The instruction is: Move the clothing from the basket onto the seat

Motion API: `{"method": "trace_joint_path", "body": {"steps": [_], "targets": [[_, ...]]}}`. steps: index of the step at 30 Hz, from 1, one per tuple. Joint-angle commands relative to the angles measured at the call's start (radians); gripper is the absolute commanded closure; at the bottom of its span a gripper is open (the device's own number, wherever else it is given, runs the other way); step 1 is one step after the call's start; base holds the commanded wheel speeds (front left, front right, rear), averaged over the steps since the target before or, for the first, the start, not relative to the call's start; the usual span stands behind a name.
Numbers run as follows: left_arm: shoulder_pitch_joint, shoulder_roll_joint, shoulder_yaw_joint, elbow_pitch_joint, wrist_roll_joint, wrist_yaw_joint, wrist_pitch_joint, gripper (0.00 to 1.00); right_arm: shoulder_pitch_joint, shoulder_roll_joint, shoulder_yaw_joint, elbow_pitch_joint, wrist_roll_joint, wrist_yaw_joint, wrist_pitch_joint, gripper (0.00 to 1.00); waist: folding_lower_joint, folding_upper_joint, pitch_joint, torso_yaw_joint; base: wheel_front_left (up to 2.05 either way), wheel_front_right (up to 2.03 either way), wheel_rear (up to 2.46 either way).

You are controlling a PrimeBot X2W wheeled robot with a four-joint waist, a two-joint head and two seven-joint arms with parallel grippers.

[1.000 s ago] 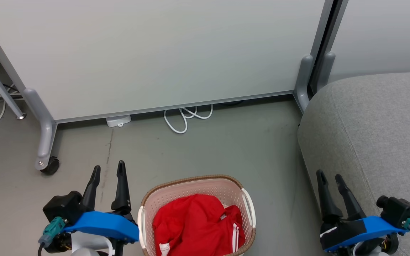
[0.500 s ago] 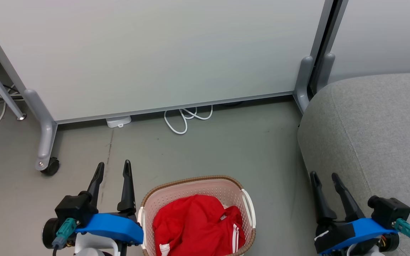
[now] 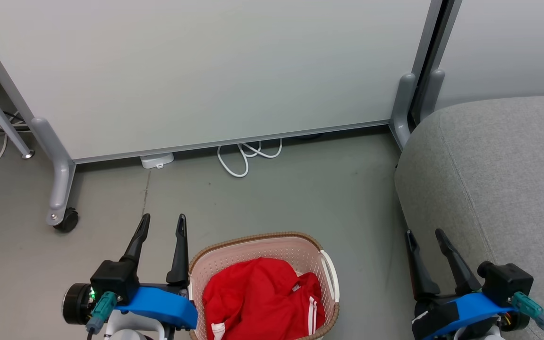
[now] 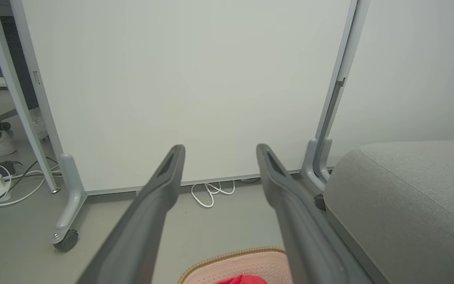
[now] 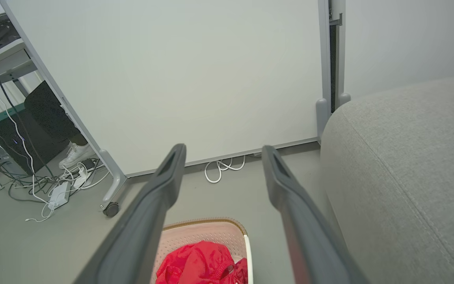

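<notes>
Clothing [image 3: 260,297] sits bunched in the basket [image 3: 253,237] on the floor, between the arms, none yet on the seat [image 3: 503,165] at right. Left gripper [image 3: 163,218] is just beside the basket's left rim, nearer than the right gripper [image 3: 424,232] by the seat's edge (both spread wide, empty); the heap lies to the right of the left one and back toward the robot. Basket's near end is cut off, so the heap's long axis can't be judged.

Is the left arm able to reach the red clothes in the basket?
Probably yes. The left gripper hangs right beside the basket, jaws open and empty. The red clothing lies uncovered inside, so only the rim needs crossing.
</notes>
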Motion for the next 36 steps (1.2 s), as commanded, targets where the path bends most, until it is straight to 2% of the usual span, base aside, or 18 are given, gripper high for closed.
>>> {"method": "trace_joint_path", "body": {"steps": [1, 20, 36], "targets": [[-0.015, 0.000, 0.001, 0.002, 0.022, -0.008, -0.010, 0.00, -0.007, -0.007, 0.004, 0.000, -0.024, 0.002, -0.011, 0.00, 0.0000, -0.0001, 0.000, 0.000, 0.00, 0.00, 0.00], [-0.020, -0.018, -0.002, 0.072, 0.125, -0.058, -0.046, 0.00, -0.002, -0.008, 0.019, 0.015, -0.146, 0.002, -0.046, 0.00, 0.0000, -0.0001, 0.003, 0.005, 0.00, 0.00, 0.00], [-0.031, -0.022, 0.010, 0.089, 0.128, -0.066, -0.045, 0.00, -0.005, -0.007, 0.016, 0.023, -0.138, 0.002, -0.045, 0.00, 0.0000, -0.0001, 0.005, 0.002, 0.00, 0.00, 0.00]]}}
